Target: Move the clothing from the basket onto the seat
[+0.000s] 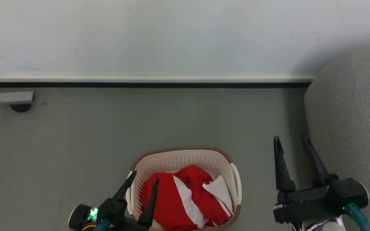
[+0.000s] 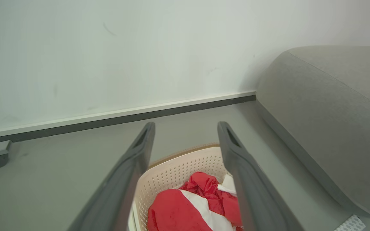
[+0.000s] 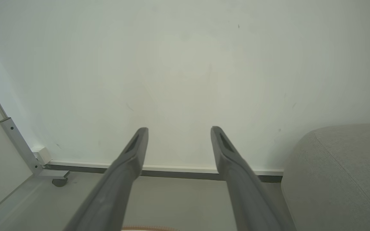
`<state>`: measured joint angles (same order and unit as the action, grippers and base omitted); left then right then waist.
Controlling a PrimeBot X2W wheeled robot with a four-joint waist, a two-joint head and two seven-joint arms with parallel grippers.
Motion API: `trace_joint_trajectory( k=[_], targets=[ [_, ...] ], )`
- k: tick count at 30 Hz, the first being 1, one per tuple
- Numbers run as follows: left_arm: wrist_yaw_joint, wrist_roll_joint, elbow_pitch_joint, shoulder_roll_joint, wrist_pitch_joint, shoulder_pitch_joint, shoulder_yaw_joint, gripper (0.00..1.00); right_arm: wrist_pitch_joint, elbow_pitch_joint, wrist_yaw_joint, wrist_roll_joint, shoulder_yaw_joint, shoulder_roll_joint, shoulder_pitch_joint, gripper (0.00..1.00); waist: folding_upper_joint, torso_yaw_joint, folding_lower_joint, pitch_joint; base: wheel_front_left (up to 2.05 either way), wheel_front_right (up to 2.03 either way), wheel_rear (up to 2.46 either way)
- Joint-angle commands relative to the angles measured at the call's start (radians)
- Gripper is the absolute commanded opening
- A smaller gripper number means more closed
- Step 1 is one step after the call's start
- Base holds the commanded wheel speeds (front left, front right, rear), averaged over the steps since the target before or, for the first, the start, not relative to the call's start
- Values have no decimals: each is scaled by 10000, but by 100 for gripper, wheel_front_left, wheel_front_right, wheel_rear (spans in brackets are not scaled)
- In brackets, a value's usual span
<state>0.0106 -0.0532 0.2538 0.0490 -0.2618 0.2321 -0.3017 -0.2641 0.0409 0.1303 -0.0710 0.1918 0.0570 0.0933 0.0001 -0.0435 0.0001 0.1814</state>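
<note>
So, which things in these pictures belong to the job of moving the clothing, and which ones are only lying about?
Belong to the job: the clothing, lying in the basket; the seat, on the robot's right; the left gripper and the right gripper, both open.
Only lying about: the metal frame foot; the skirting board.

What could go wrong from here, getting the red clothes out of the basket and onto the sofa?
The open left gripper hovers at the left wall of the basket; closing there might catch the perforated plastic and drag it.
The clothing lies crumpled, so a lift may trail an end over the rim.
The open right gripper stands close beside the seat and might bump it.
</note>
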Motion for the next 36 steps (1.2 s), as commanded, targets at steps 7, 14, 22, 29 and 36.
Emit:
trace_joint_trajectory(
  k=[7, 14, 22, 29, 36],
  targets=[
    [373, 555, 1519, 310, -36, 1345, -243, 100, -14, 365, 7, -168, 170, -48, 1056, 100, -1, -925, -1, 1934, 0, 0, 0],
    [503, 1078, 3446, 731, -36, 2839, -644, 100, -14, 1019, 7, -421, 306, -76, 1935, 100, -1, -1552, -1, 3212, 0, 0, 0],
    [614, 2173, 5538, 1266, -36, 4711, -1596, 100, -14, 1724, 7, -925, 536, -78, 2893, 100, -1, -2151, -1, 4647, 0, 0, 0],
    [561, 2923, 6962, 1629, -12, 5931, -2312, 100, -14, 2219, 8, -1495, 740, -78, 3343, 100, -1, -2642, -1, 5550, 0, 0, 0],
    [547, 3337, 7946, 1828, 268, 6828, -2708, 100, -14, 2312, 8, -2048, 960, -78, 3554, 100, -1, -3096, -1, 6221, 0, 0, 0]
  ],
)
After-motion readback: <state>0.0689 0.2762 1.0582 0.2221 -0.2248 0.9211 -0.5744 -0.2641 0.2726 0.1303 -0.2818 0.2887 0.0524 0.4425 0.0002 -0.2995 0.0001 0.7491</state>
